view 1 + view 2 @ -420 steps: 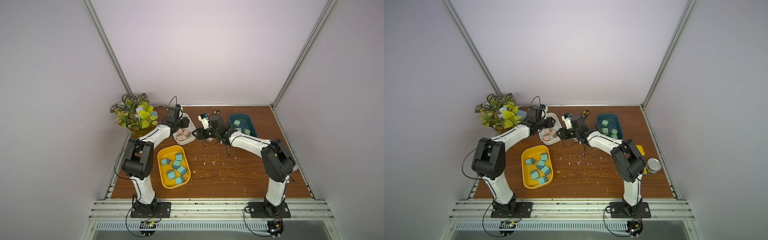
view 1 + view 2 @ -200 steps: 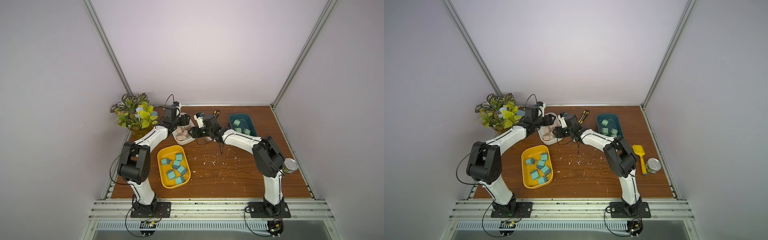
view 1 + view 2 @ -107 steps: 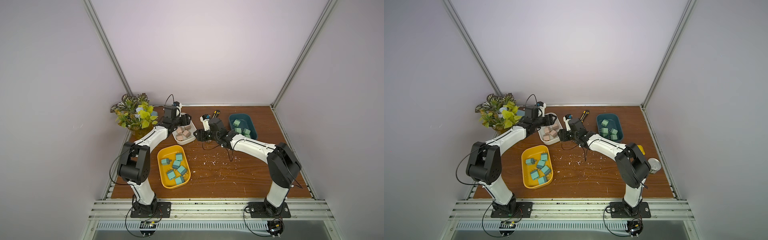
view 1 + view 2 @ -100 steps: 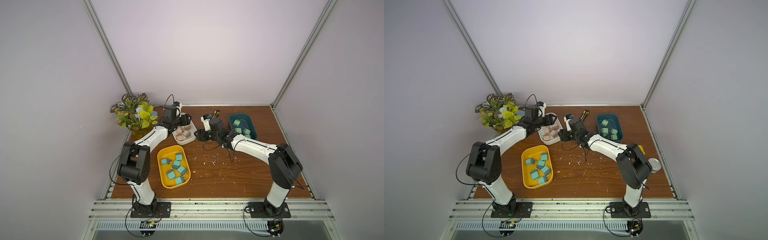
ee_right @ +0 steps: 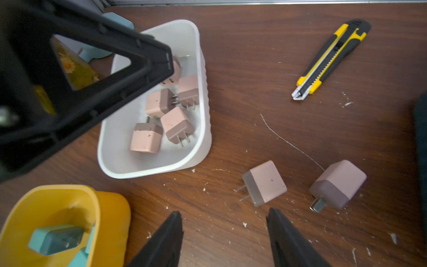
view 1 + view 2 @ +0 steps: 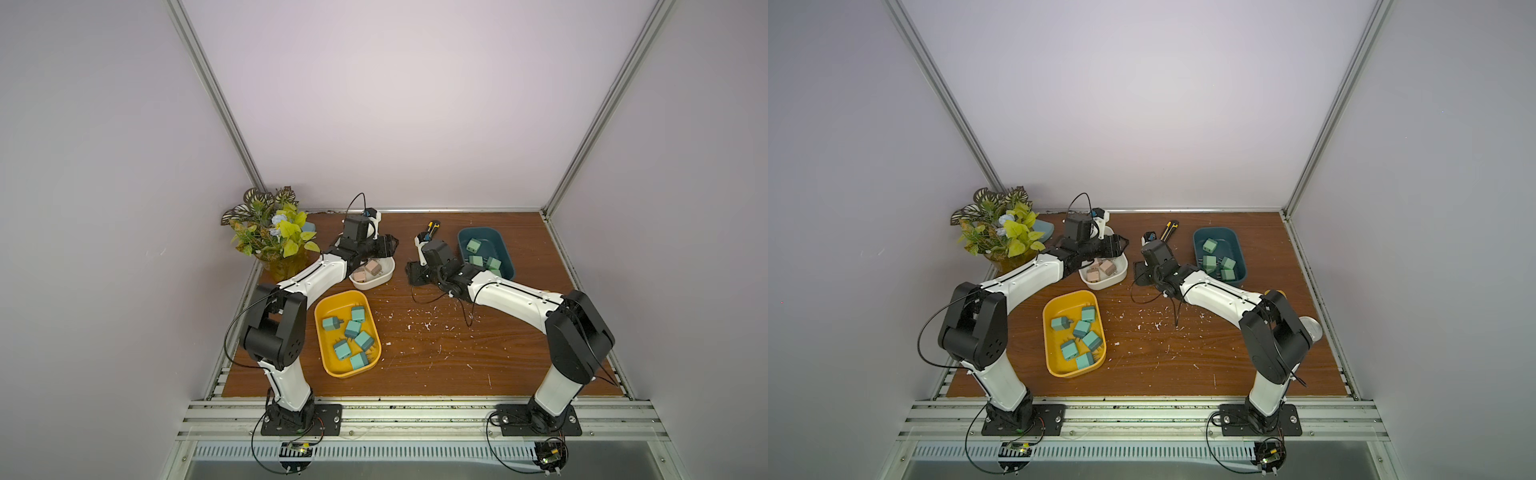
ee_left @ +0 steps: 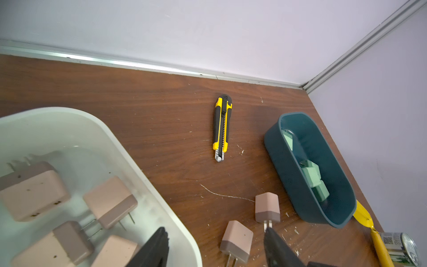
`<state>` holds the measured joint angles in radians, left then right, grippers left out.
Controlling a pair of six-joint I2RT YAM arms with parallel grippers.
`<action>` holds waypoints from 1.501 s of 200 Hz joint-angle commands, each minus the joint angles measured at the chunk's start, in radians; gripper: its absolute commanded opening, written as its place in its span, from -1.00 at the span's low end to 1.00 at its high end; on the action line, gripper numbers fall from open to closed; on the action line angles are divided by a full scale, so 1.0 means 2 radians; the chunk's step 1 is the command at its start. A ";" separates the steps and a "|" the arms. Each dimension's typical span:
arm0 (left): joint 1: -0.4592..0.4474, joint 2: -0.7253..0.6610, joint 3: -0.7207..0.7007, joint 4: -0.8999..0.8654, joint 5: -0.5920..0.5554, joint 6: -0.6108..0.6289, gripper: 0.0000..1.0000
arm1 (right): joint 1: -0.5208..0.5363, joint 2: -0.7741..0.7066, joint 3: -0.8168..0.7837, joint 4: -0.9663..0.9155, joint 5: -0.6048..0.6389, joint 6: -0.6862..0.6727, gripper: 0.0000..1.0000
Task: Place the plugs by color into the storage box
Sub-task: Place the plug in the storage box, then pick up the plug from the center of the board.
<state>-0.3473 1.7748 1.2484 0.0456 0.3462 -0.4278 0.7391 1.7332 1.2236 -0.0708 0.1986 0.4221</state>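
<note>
Two pale pink plugs (image 5: pixel 265 182) (image 5: pixel 338 183) lie loose on the wooden table between the white tray (image 5: pixel 203 129) and the dark teal tray (image 7: pixel 300 203). My right gripper (image 5: pixel 224 212) hovers open and empty just short of them. My left gripper (image 7: pixel 215 229) is open and empty too, straddling the white tray's rim (image 7: pixel 138 175), with one plug (image 7: pixel 236 240) between its fingers' line. Several pink plugs fill the white tray (image 6: pixel 388 276), teal-blue plugs (image 6: pixel 353 328) the yellow tray (image 6: pixel 322 307), and mint green plugs (image 6: pixel 473 245) the dark teal tray (image 6: pixel 500 241). In both top views the loose plugs are hidden under the right gripper (image 6: pixel 413 272).
A yellow-black utility knife (image 6: pixel 430 228) lies at the back between the trays. A potted plant (image 6: pixel 270 232) stands at the back left. A yellow scoop (image 7: pixel 367 222) and a tin can (image 6: pixel 1310 328) sit at the right edge. White crumbs litter the table's middle.
My right gripper has drawn back to the right, away from the white tray. The left arm has moved to the right, and both grippers remain empty.
</note>
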 commanded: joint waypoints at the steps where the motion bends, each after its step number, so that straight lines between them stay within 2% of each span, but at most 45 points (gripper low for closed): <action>1: -0.005 0.018 0.015 -0.002 0.024 -0.012 0.33 | -0.009 -0.021 -0.011 -0.009 0.043 0.004 0.18; 54: -0.041 0.045 0.017 -0.002 0.034 -0.016 0.32 | -0.040 -0.012 -0.022 -0.007 0.061 0.032 0.17; 110: -0.090 0.067 0.037 -0.031 0.025 0.018 0.34 | -0.073 0.006 -0.029 0.014 0.064 0.058 0.24; 153: -0.092 0.072 0.038 -0.034 0.023 0.019 0.35 | -0.080 0.023 -0.028 0.035 0.078 0.074 0.22; 190: -0.092 0.074 0.041 -0.036 0.024 0.018 0.35 | -0.082 0.048 -0.025 0.064 0.095 0.081 0.09; 263: -0.092 0.078 0.048 -0.045 0.022 0.022 0.39 | -0.086 0.108 0.003 0.058 0.097 0.093 0.08; 300: -0.092 0.080 0.051 -0.048 0.024 0.022 0.39 | -0.088 0.116 -0.003 0.071 0.083 0.093 -0.07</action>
<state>-0.5308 1.9205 1.3170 -0.0284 0.3946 -0.3988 0.5709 1.9659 1.1938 0.0353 0.3622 0.5938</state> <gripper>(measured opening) 0.694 0.485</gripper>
